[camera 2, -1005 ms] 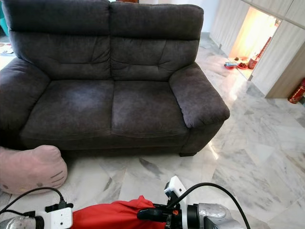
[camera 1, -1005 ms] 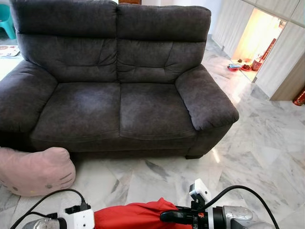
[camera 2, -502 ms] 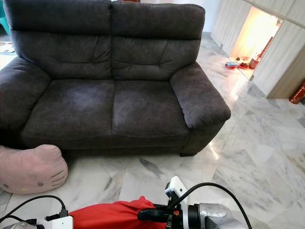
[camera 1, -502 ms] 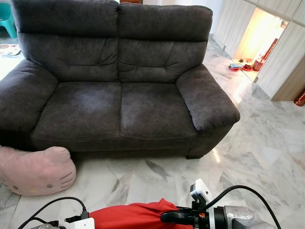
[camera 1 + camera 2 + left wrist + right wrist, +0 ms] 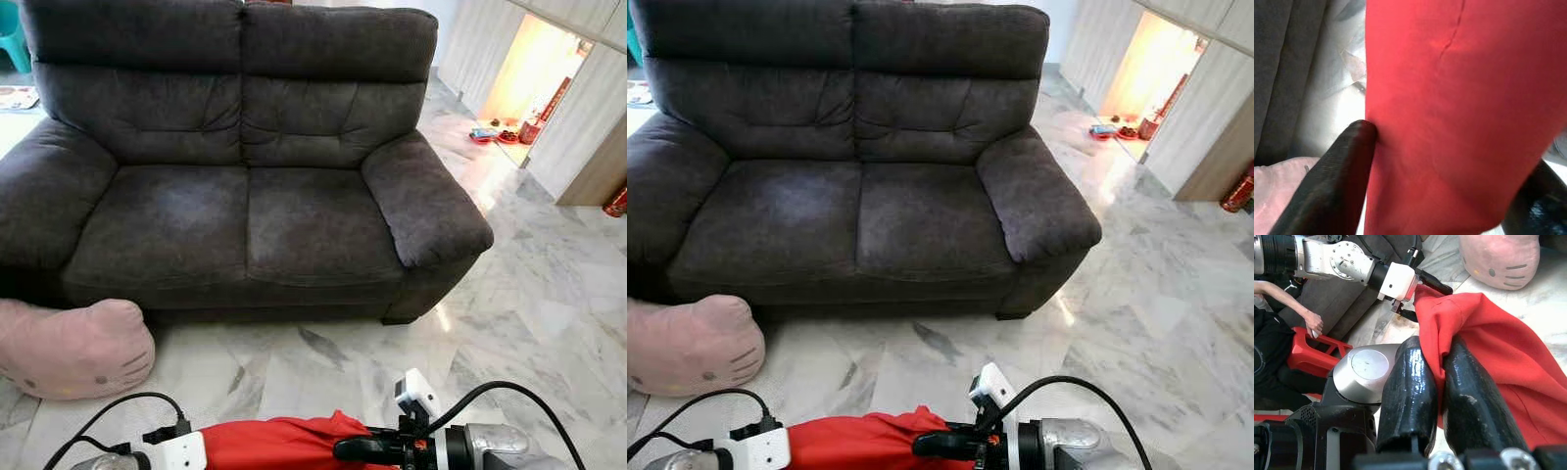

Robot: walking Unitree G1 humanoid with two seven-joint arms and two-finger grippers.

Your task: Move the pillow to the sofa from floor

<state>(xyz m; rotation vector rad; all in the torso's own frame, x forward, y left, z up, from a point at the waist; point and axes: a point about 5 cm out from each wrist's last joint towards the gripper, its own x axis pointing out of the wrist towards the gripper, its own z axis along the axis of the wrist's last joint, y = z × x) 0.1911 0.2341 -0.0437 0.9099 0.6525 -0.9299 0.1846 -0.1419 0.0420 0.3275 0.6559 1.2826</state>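
Home living room (sofa (image 5: 245, 176), marble floor (image 5: 549, 294))

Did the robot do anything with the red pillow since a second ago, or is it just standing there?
Hardly anything changed. The left gripper and right gripper still pinch the red pillow between them, low in front of the robot. The picture wobbled slightly, which is the camera moving. The sofa is still bare, and the pink cat pillow still lies on the floor.
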